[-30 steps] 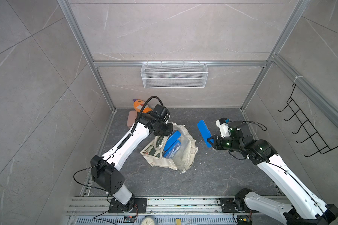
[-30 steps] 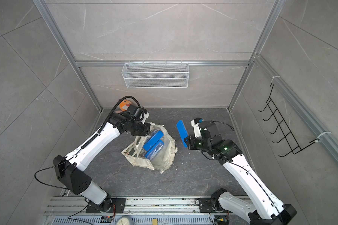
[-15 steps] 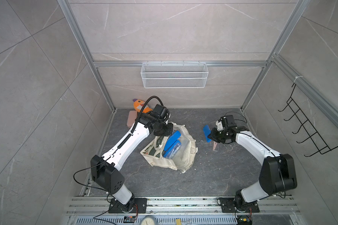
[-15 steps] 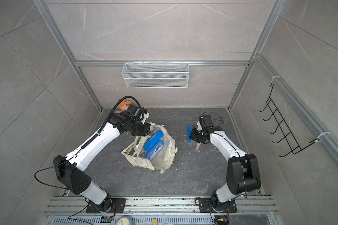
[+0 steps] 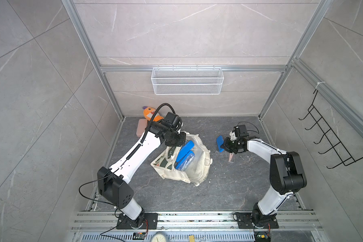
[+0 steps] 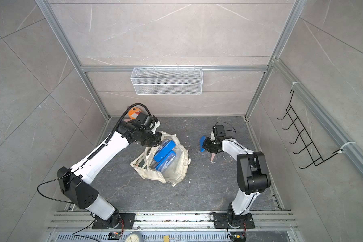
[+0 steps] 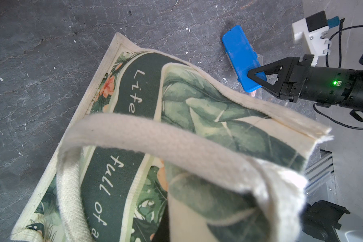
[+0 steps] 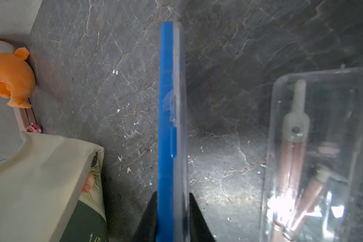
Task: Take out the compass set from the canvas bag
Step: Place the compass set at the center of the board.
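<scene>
Both top views: the left gripper (image 5: 177, 140) is at the bag (image 5: 197, 169) rim, fully closed, apparently on the cloth, though the fingers are hidden. The right gripper (image 5: 225, 144) clamps a blue case (image 5: 219, 143), well clear of the bag.

Left wrist: bag (image 7: 134, 125) cloth hangs raised under this gripper.

Right wrist: the right gripper (image 8: 171, 201) pinches the blue case (image 8: 168, 104) edge-on. A clear case (image 8: 323, 146) lies just beside it.

Your top views: evenly lit, sharp. Wrist views: glare blows out the clear compass case (image 8: 319, 159), canvas bag (image 7: 147, 146) handle blurred, overexposed.
</scene>
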Motion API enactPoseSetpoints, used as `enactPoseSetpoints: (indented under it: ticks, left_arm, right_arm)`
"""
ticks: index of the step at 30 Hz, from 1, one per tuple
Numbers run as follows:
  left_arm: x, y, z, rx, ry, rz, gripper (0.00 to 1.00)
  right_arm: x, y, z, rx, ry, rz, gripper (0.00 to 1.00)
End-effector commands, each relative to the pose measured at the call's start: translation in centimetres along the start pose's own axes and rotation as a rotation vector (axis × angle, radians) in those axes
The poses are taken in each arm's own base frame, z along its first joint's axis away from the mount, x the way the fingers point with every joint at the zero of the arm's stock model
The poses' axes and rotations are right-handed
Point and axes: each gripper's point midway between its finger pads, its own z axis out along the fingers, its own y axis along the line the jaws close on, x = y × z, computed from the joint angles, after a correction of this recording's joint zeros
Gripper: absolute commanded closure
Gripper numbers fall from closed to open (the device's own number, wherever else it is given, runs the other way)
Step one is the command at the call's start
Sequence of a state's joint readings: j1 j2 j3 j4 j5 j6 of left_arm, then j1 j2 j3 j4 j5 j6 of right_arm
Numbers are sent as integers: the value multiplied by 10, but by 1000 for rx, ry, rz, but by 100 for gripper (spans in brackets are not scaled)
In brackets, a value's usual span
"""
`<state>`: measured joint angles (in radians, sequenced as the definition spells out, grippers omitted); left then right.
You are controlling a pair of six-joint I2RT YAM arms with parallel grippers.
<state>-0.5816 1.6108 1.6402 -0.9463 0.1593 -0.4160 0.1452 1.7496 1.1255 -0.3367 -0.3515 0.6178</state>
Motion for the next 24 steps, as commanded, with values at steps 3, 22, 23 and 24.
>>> enactPoseSetpoints:
  ticks: [3, 22, 23, 24]
  left_arm:
    - [-7, -11, -12, 47, -22, -3, 100]
    - [-7, -12, -12, 51, -25, -8, 100]
    - [-7, -11, -12, 50, -27, -8, 100]
    - [-7, -11, -13, 51, -27, -9, 100]
  right_arm:
    - [17, -18, 10, 25, 40, 51, 82]
    - [16, 28, -73, -78, -66, -23, 52]
    - [18, 32, -78, -87, -69, -32, 52]
    - [21, 36, -85, -96, -73, -41, 52]
